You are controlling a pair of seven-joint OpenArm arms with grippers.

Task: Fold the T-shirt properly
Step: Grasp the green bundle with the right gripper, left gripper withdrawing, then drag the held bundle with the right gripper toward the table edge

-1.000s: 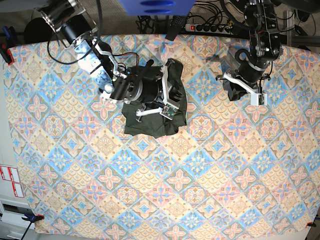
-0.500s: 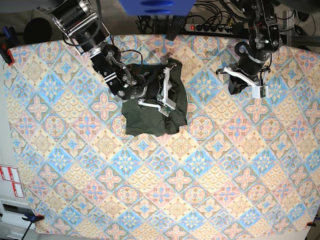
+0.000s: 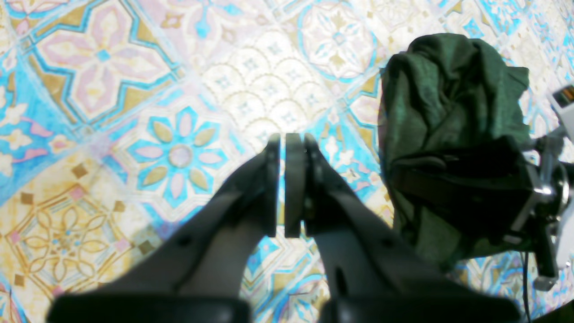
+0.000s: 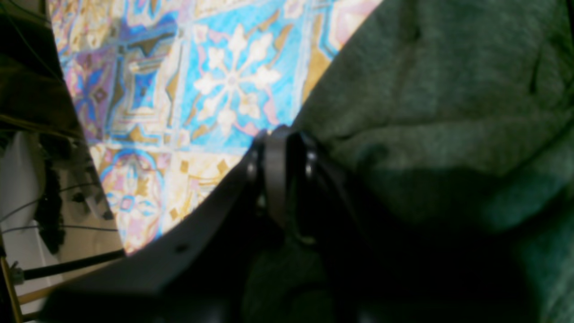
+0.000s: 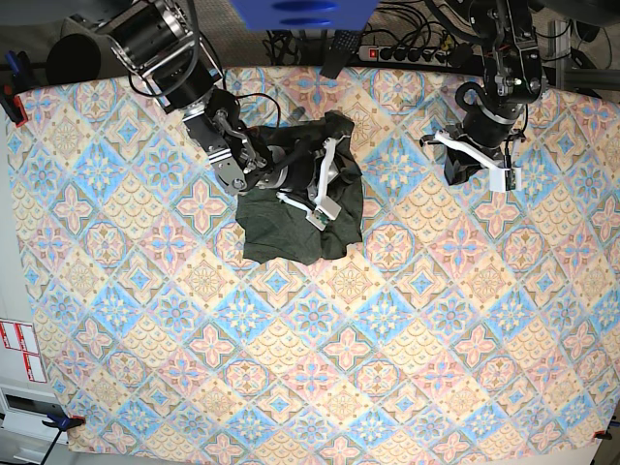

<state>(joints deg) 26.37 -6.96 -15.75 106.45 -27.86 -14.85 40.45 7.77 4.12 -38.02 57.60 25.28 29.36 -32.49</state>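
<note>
T-shirt (image 5: 305, 208) lies at 11 o'clock on cloth (image 5: 387, 368), in compact but lumpy bundle; needs tidying. Right gripper (image 4: 280, 148) clenched, over shirt edge, grasp unclear. Left gripper (image 3: 287, 148) clenched, empty.

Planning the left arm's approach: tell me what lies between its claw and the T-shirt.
Only bare patterned tablecloth between the shut left claw and the T-shirt, per base view.
</note>
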